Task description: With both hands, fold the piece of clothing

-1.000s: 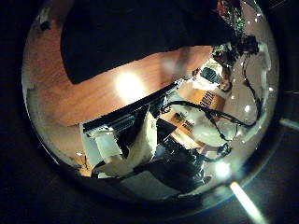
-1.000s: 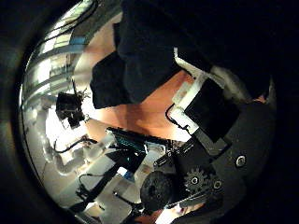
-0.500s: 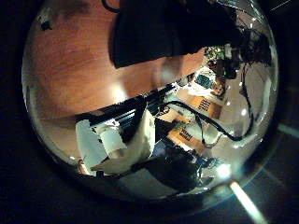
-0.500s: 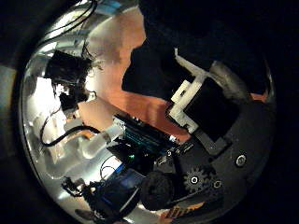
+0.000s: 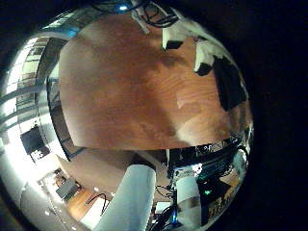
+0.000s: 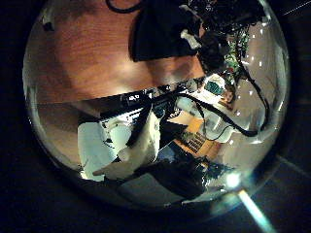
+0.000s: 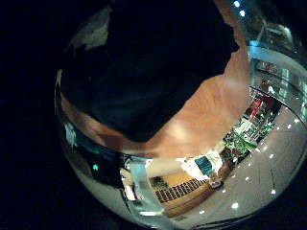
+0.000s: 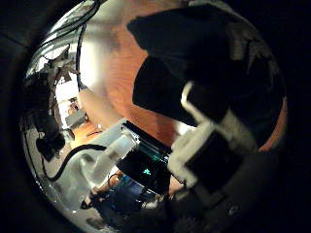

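Garment (image 7: 144, 72) close under right palm — bare table (image 5: 125, 87) beneath left.

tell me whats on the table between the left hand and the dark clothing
Nothing: in the left little finger side palm view, bare wooden table stretches from the left hand to the dark clothing at the far edge, where another hand sits.

The piece of clothing (image 7: 144, 67) is seen as plain black, with no pattern visible. The table (image 5: 125, 87) is shown as reddish-brown wood with a faint grain. White and black parts are seen on a hand (image 5: 197, 48).
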`<state>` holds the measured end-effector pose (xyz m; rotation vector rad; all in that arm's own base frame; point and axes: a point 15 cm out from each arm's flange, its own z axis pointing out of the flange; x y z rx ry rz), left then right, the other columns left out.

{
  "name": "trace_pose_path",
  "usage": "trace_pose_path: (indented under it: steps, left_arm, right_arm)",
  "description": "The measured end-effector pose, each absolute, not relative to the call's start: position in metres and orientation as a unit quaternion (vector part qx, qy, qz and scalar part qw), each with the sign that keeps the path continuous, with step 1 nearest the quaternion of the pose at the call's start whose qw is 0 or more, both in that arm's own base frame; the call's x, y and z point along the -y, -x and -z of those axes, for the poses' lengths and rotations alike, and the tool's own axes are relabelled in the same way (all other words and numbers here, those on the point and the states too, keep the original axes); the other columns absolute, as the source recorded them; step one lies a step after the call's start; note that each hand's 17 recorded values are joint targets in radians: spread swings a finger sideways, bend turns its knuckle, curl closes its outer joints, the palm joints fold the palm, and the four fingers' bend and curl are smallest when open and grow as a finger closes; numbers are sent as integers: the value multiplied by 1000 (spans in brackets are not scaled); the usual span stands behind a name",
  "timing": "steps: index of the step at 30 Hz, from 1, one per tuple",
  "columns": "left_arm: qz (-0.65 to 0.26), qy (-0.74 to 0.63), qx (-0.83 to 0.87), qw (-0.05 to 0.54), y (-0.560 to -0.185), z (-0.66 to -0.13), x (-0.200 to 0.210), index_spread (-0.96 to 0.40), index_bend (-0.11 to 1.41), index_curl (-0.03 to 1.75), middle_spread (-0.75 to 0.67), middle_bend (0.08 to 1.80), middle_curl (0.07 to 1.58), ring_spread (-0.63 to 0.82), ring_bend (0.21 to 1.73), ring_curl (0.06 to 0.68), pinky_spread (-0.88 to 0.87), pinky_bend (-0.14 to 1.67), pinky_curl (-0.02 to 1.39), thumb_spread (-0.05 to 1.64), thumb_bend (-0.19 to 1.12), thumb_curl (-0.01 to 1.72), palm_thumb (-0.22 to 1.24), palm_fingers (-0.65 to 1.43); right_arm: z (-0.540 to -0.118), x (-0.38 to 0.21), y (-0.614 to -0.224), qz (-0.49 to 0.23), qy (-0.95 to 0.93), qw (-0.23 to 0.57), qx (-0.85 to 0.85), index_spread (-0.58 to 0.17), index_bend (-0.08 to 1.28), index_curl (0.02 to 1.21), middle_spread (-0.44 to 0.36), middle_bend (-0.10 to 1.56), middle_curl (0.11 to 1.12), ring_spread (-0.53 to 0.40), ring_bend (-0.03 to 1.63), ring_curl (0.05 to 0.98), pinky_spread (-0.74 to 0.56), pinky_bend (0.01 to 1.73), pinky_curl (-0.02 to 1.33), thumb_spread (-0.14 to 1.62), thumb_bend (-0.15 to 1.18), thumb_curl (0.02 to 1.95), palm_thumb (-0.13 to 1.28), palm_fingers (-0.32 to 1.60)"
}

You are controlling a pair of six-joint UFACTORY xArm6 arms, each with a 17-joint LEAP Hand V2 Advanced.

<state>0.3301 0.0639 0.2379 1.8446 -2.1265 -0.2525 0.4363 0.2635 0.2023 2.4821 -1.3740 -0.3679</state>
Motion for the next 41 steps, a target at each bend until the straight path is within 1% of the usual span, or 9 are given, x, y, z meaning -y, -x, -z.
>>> trace_pose_path:
  steps: [3,4,8,12,19,23,27,30,41]
  left_arm:
    - [88,-643,744,156,-331,-239,-62,-18,180,379,207,182,318,114,774,252,184,445,383,1273,-12,272,250,181]
    - [87,-643,745,157,-330,-239,-61,-18,180,379,207,182,318,114,774,251,183,446,383,1271,-11,273,254,181]
    - [90,-639,747,159,-327,-242,-54,-19,181,379,202,182,319,112,775,251,182,447,383,1270,-14,275,253,181]
    - [91,-637,750,154,-326,-251,-45,-21,183,383,199,183,321,112,773,249,182,445,381,1270,-14,276,253,183]
    - [85,-633,758,131,-321,-296,-5,-24,185,387,198,181,322,111,772,247,182,444,380,1268,-14,275,260,185]
    - [87,-628,764,123,-306,-326,23,-30,190,389,201,180,321,111,769,245,183,445,377,1267,-14,275,260,190]
    - [90,-621,771,104,-291,-337,52,-42,194,397,192,182,320,110,768,241,179,436,372,1267,-14,274,261,210]
    - [89,-628,768,92,-287,-343,56,-46,186,399,181,187,323,101,771,240,175,429,370,1267,-14,274,261,223]
    - [62,-631,772,37,-269,-362,21,-67,185,403,132,190,339,50,758,231,151,426,365,1275,-10,287,324,262]
  right_arm:
    - [-219,-262,-439,123,-865,124,471,-400,209,657,-150,553,612,-213,1126,585,-222,1111,792,1234,-9,504,780,-2]
    - [-227,-262,-440,120,-869,117,466,-402,206,622,-138,479,567,-177,1036,535,-139,1076,762,1234,-9,499,788,-57]
    - [-268,-260,-438,106,-886,84,444,-396,181,553,-120,355,490,-76,863,452,87,977,698,1235,-6,495,831,-86]
    - [-315,-241,-428,90,-887,55,449,-391,170,495,-110,305,449,-3,761,398,245,877,631,1242,-8,491,846,-51]
    - [-411,-157,-396,58,-862,7,503,-394,177,427,-116,290,416,42,693,345,370,746,527,1285,-10,483,853,52]
    - [-450,-105,-359,55,-840,12,540,-393,191,414,-108,282,404,47,667,329,391,666,481,1315,-28,459,780,88]
    - [-463,-59,-331,52,-826,48,560,-393,197,410,-116,279,395,73,607,308,398,588,442,1334,-35,431,678,80]
    - [-464,-33,-311,41,-825,81,557,-397,191,402,-105,261,385,98,563,290,397,543,411,1350,-30,406,610,84]
    - [-408,-13,-254,80,-822,137,547,-389,172,358,-79,226,366,139,468,255,399,455,347,1383,-11,345,528,135]
